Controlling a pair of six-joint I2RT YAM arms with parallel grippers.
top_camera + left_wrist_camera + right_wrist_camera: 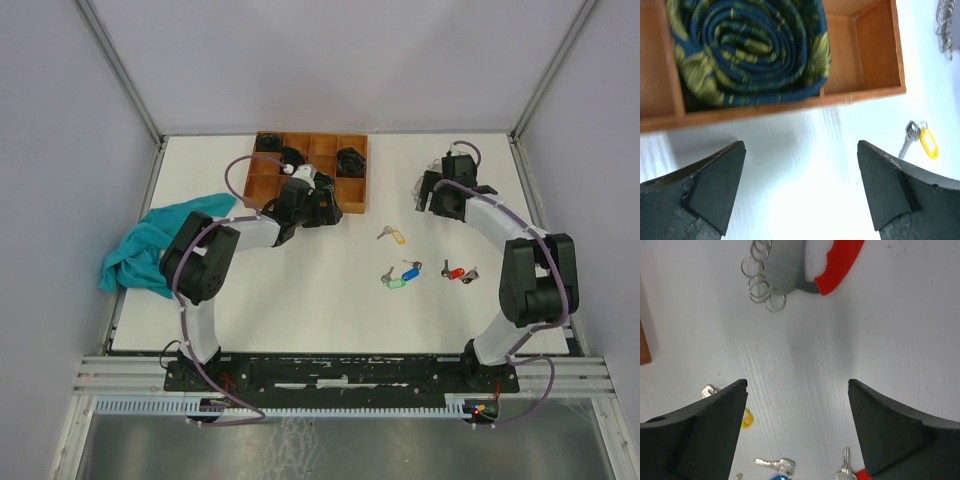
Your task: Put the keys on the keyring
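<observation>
On the white table (300, 300), small silver keys with coloured plastic tags (400, 275) lie loose, apart from the cluster of silver wire keyrings (761, 282), left gripper (801, 150) and right gripper (797, 385) both spread wide, empty.

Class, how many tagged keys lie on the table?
4: yellow key nearest the tray, green key and blue key together, red key to their right; another may hide beside the red.

4 small silver keys lie flat on the white table (300, 300): the yellow-tagged key (393, 236) alone, the green-tagged key (396, 282) and blue-tagged key (410, 270) side by side, the red-tagged key (457, 272) near them. A bunch of silver keyrings (761, 281) lies farther back, apart from all 4.
</observation>
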